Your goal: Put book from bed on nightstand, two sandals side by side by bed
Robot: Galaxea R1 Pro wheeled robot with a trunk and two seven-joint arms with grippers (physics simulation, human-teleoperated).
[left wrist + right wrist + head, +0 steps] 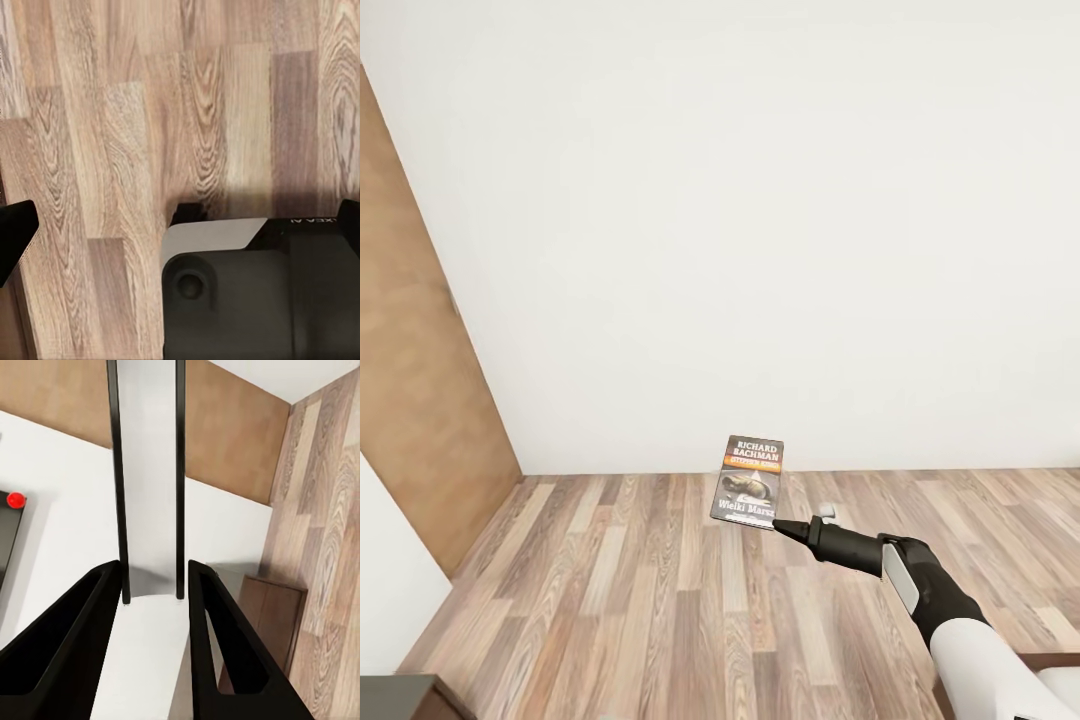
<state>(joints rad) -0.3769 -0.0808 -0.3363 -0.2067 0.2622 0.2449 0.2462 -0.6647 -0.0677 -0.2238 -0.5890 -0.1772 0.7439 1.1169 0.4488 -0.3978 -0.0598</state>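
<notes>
Your right claw (778, 527) is clamped on the book (750, 481) above it; carry it to a nightstand next.

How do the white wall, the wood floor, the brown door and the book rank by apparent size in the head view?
1. white wall
2. wood floor
3. brown door
4. book, pinched by the right gripper; it really is small, and nearness makes it look larger.

Bare floor (660, 600) ahead — wall (760, 250) beyond, door (410, 380) left.
</notes>
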